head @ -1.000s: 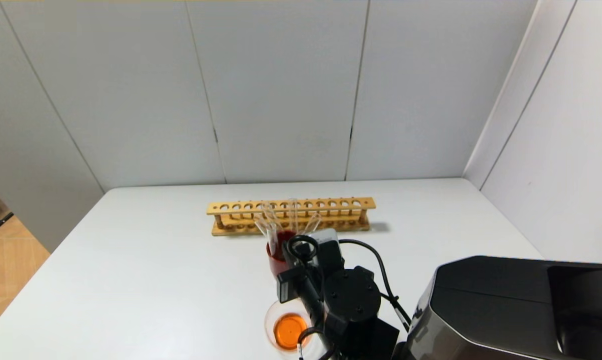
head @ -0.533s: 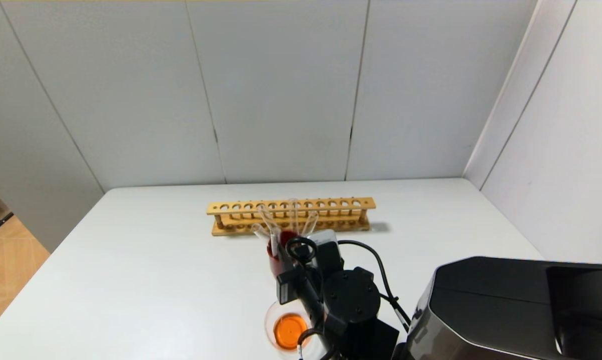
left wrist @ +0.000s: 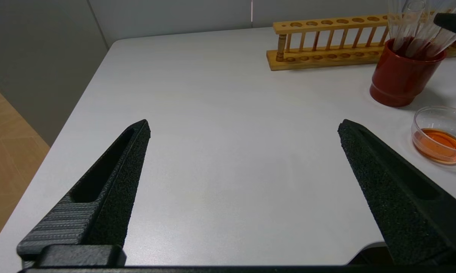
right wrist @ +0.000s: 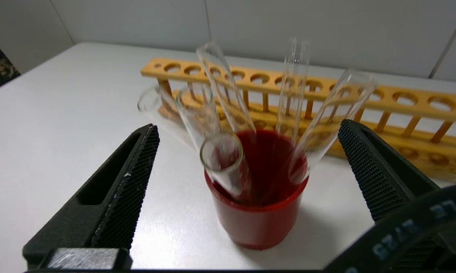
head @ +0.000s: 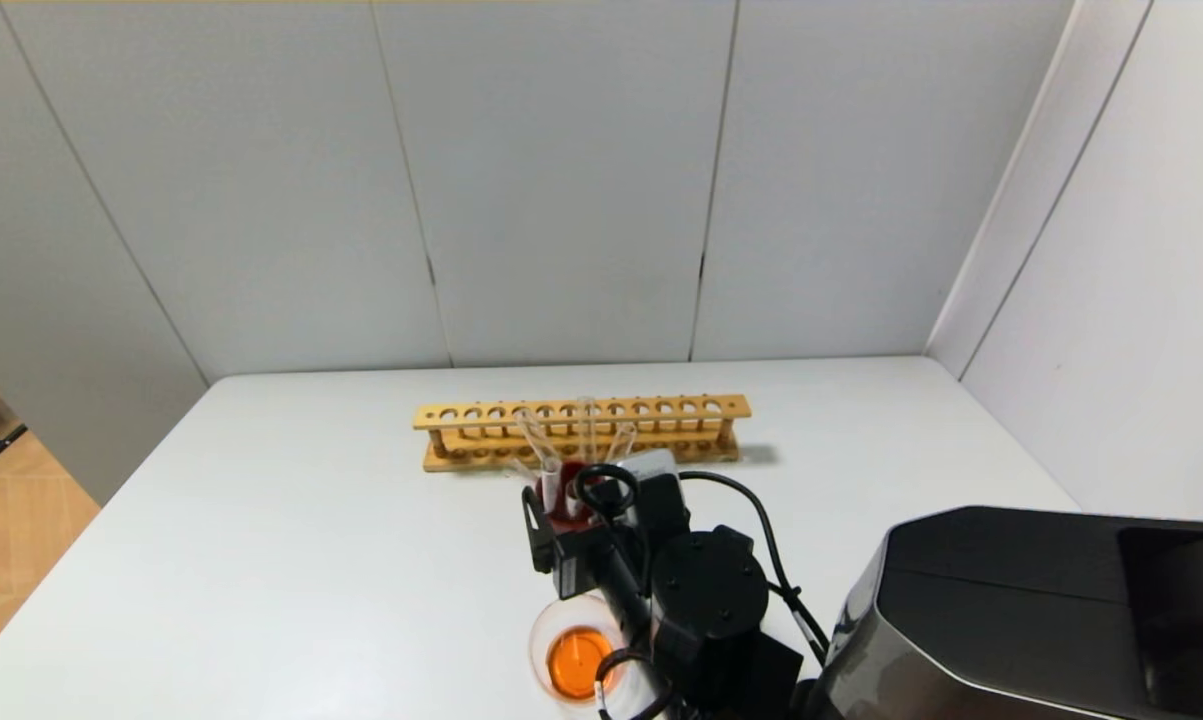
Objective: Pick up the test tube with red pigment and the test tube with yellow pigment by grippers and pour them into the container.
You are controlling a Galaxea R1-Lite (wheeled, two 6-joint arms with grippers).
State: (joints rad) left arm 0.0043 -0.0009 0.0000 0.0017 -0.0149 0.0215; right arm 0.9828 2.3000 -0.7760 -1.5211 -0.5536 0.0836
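Note:
Several clear test tubes (right wrist: 220, 159) lean in a dark red cup (right wrist: 254, 223). Their tips are hidden inside it, so I cannot tell the test tube with red pigment from the test tube with yellow pigment. My right gripper (right wrist: 248, 127) is open just on the near side of the cup, a finger to each side, touching no tube. In the head view the right gripper (head: 576, 505) is by the cup. The container (head: 539, 630), a low glass dish, holds orange liquid close in front of me. My left gripper (left wrist: 245, 123) hangs open over bare table, to the left.
A wooden tube rack (head: 461, 415) stands behind the cup, its holes empty. From the left wrist, the cup (left wrist: 398, 81) and container (left wrist: 417, 125) stand to one side. Grey wall panels close the table's back and right; its left edge drops to the floor.
My right gripper has gone from shut to wide open, and one finger now shows left of the cup. The tube nearest it now leans free in the red cup.

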